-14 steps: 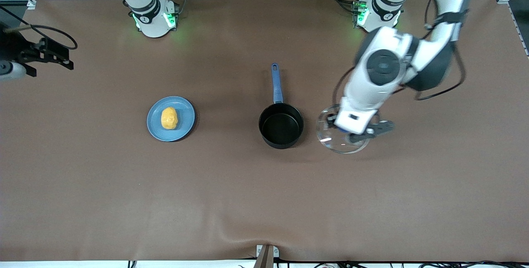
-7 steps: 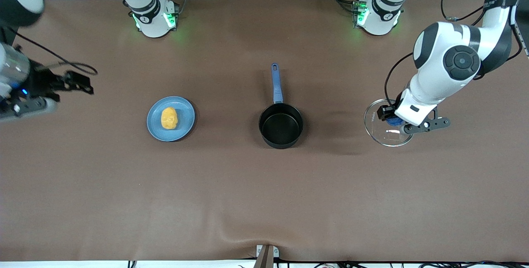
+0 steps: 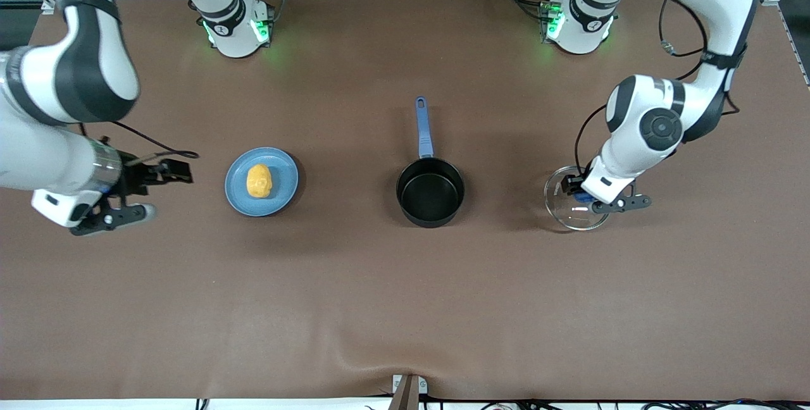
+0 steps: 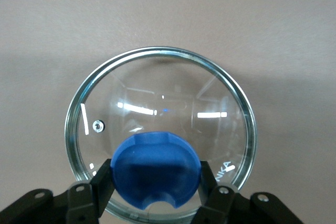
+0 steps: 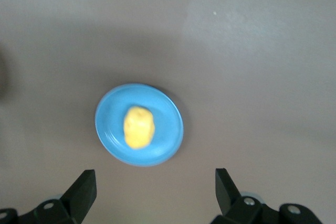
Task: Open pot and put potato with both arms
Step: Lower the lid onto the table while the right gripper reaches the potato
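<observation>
Pot [image 3: 430, 192] stands uncovered at mid-table, its black bowl empty and its long blue handle [image 3: 423, 126] pointing toward the robots' bases, so the opening half of the job looks done. The glass lid [image 3: 574, 206] is off and held low over the brown table [image 3: 405, 309] toward the left arm's end, well apart from the pot; the left gripper [image 3: 583, 195] pinches its blue knob [image 4: 156, 169], fingers [image 4: 103, 187] pressed against either side in the left wrist view. Whether the lid's rim already touches the cloth cannot be told. Left to do, by the look of it: setting the lid down and the whole potato half. The potato [image 3: 259, 180] lies untouched on the light-blue plate [image 3: 284, 190], beside the pot toward the right arm's end. The right gripper [image 3: 161, 188] hangs in the air just beside the plate on that end, fingers [image 5: 84, 191] spread wide and holding nothing, with the potato and plate ahead of it in the right wrist view. It would need to come over the potato and descend before any grasp, then carry it across into the open pot.
</observation>
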Tool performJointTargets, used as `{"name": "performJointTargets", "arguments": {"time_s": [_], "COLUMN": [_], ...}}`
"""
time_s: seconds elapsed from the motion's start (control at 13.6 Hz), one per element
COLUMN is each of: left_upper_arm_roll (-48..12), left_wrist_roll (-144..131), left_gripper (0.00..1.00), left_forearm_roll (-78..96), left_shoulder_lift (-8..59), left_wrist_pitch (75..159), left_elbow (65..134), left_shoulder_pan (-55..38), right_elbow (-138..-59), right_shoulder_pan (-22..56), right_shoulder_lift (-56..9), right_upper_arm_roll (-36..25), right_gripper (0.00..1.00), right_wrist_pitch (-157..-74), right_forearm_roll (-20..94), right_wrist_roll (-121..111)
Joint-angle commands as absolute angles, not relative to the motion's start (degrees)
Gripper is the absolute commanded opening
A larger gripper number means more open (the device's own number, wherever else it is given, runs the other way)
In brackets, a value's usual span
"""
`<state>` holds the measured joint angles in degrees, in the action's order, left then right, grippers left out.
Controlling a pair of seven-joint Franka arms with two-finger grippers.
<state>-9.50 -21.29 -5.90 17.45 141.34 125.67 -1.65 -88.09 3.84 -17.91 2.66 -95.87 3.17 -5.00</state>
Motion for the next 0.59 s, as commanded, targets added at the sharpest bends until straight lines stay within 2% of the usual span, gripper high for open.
{"name": "performJointTargets", "arguments": {"time_s": [0.0,0.22,0.29,0.37,0.44,0.51], "left_upper_arm_roll": [-9.76,-9.76,-9.76,-9.76,-9.76,-9.84], "left_wrist_roll": [-20.39,-20.39,-20.3,-20.3,-20.3,-20.39], "left_gripper": [0.21,0.23,0.31,0.54,0.92,1.0], "left_forearm_roll": [-9.13,-9.67,-9.67,-9.67,-9.67,-9.58], "left_shoulder_lift": [20.91,21.62,21.62,21.62,21.53,21.36], "left_wrist_pitch": [146.94,147.13,147.22,147.22,147.13,147.13], "left_elbow": [125.77,125.68,125.68,125.68,125.6,125.51], "left_shoulder_pan": [0.7,0.7,0.7,0.62,0.62,0.62], "right_elbow": [-94.47,-102.96,-106.4,-109.05,-111.6,-115.19], "right_shoulder_pan": [7.1,7.91,7.82,7.65,7.91,8.0], "right_shoulder_lift": [-16.79,-15.13,-14.25,-14.24,-14.15,-14.15], "right_upper_arm_roll": [2.64,2.81,2.81,2.73,2.72,2.72], "right_gripper": [1.0,1.0,1.0,1.0,1.0,1.0], "right_wrist_pitch": [-101.85,-109.39,-112.21,-113.8,-115.99,-119.84], "right_forearm_roll": [3.6,3.69,4.56,7.01,7.99,8.0], "right_wrist_roll": [3.67,4.3,4.39,4.39,4.31,4.13]}}
